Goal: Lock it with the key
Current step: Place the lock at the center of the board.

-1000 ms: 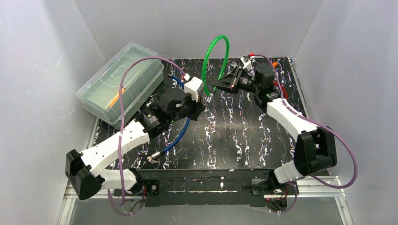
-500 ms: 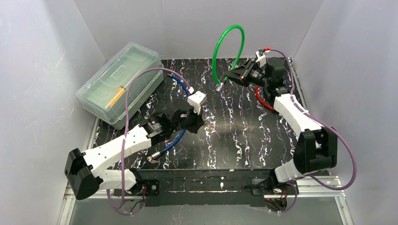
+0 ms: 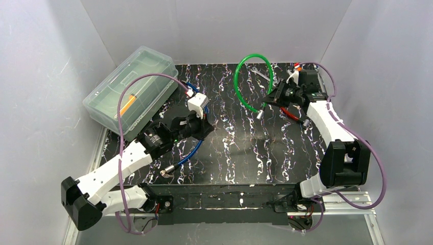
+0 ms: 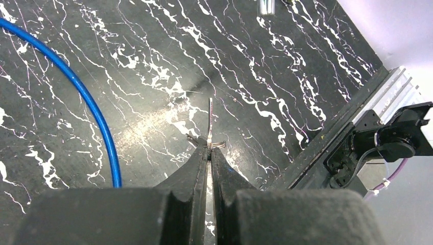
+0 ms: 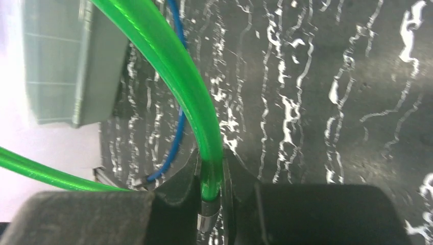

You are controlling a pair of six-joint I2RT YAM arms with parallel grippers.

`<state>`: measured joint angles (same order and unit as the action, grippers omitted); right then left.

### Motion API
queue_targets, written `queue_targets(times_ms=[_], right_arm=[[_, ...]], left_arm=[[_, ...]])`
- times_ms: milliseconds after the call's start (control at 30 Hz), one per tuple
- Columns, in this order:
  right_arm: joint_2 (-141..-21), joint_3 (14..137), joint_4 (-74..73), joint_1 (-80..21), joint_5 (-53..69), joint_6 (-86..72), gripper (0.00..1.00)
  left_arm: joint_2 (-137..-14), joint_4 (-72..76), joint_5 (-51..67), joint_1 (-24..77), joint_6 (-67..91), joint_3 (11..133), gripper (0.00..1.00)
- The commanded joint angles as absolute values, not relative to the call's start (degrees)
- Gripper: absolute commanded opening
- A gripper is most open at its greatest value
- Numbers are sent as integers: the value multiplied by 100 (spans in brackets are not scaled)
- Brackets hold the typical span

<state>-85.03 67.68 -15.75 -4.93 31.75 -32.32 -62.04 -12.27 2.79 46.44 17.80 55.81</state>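
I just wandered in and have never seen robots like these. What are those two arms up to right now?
They are working on locking a cable lock with a key. The left gripper has its jaws shut on a small metal key, held above the black marbled table. The right gripper grips the green cable near one end, at the table's far right. Key and cable are well apart.

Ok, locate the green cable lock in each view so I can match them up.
Top external: green cable lock, looped at rear centre, held by the right gripper.
Left wrist: not in view.
Right wrist: arcs from upper left into the gripper.
Shared landmark: blue cable.
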Motion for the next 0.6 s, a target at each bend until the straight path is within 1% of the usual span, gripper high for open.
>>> queue_targets(times_ms=[0,67,267,333,400,467,567], right_arm=[[-8568,7034,-2305,-497,2700,-2207,1],[-8787,7063,-2338,-499,2557,-2171,1],[-10194,7390,-2035,-501,1936,-2162,1],[-10451,7504,-1950,-501,1735,-2233,1],[-10801,7790,-1931,-501,1453,-2291,1],[-11162,8083,-2101,-501,1448,-2306,2],[-11356,8210,-2160,-501,1350,-2301,9]], left_arm=[[-5903,-1221,419,4558,1727,5498,0],[-5886,-1286,493,4557,1721,5492,0],[-5895,-1565,707,4485,1792,5507,0],[-5891,-1589,712,4487,1820,5451,0],[-5880,-1600,677,4463,1795,5458,0],[-5871,-1625,677,4440,1827,5423,0],[-5831,-1625,662,4410,1841,5362,0]])
